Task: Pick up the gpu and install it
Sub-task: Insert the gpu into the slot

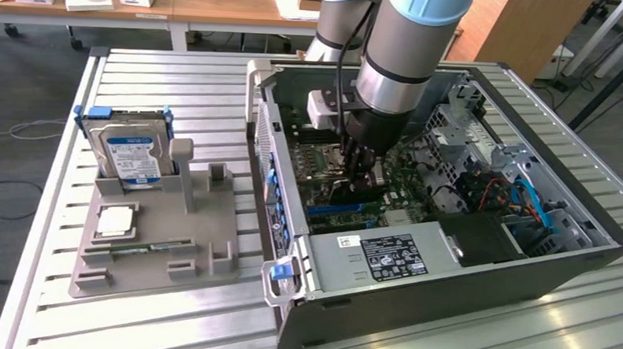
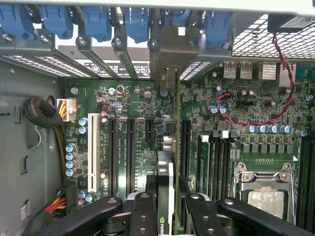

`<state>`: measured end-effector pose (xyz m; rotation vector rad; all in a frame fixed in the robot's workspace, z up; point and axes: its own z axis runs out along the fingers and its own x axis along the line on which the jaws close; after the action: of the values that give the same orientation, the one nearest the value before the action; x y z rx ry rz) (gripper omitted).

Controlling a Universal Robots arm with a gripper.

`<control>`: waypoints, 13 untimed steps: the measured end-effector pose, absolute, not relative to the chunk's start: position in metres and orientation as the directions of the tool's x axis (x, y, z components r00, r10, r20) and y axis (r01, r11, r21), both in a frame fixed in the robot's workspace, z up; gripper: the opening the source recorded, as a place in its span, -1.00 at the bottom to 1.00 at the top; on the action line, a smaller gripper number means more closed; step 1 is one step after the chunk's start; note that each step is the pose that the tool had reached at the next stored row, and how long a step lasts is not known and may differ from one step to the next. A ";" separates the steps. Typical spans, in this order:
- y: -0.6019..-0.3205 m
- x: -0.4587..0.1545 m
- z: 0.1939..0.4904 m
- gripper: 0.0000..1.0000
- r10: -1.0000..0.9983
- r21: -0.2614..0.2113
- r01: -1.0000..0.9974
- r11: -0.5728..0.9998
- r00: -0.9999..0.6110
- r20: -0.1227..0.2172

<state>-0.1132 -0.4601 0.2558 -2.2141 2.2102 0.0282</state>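
Hand (image 2: pixel 171 209) grips gpu (image 2: pixel 166 169) edge-on btwn free mobo slots (image 2: pixel 130 152).

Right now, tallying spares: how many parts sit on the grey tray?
3: a hard drive upright at the far end, a square chip flat in the middle, a memory stick on its long edge at the near end. Posts on the tray might hide more.

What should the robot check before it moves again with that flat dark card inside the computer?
1. Thin flat dark gpu card held between the fingers of the black gripper: ok.
2. Its silvery-beige metal bracket up at the row of blue plastic latches: ok.
3. Card pushed fully into its slot: cannot tell.
4. Thin red-and-black wire apart from the card: ok.
5. Long black slots beside the card empty: ok.
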 end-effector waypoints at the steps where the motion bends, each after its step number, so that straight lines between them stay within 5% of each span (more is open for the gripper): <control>1: -0.460 -0.113 0.256 -0.46 -1.000 0.004 -1.000 -0.002 0.002 -0.022; 13: -0.460 -0.113 0.254 -0.46 -1.000 0.003 -1.000 -0.002 0.002 -0.022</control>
<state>-0.1132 -0.4600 0.2540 -2.2137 2.2098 0.0284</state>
